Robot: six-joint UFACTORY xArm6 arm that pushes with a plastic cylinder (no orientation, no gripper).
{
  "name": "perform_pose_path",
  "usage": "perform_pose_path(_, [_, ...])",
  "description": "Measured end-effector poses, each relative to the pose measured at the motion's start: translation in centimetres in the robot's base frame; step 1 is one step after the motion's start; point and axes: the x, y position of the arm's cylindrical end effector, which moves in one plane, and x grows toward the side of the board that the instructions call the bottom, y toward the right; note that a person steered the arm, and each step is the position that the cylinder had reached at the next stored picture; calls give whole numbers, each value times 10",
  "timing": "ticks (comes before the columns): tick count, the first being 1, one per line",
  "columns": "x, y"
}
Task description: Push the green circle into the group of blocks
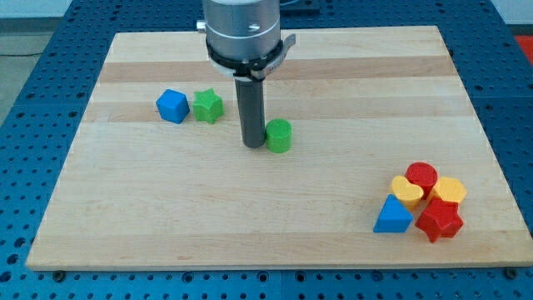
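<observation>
Tip (252,144) touching circle (279,136) on view's left; block cluster (423,202) well apart, bottom right.

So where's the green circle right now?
The green circle sits near the board's middle, just to the view's right of my tip, far from the group of blocks at the bottom right.

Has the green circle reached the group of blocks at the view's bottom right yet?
No, the green circle sits mid-board beside my tip, well apart from the group of blocks.
</observation>
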Motion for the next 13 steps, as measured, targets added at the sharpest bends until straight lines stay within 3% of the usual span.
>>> perform_pose_path(1, [-24,5])
perform_pose_path(3, [-16,49])
perform_pose_path(6, [5,-7])
perform_pose_path(9, [41,88])
perform_pose_path(13, [39,152])
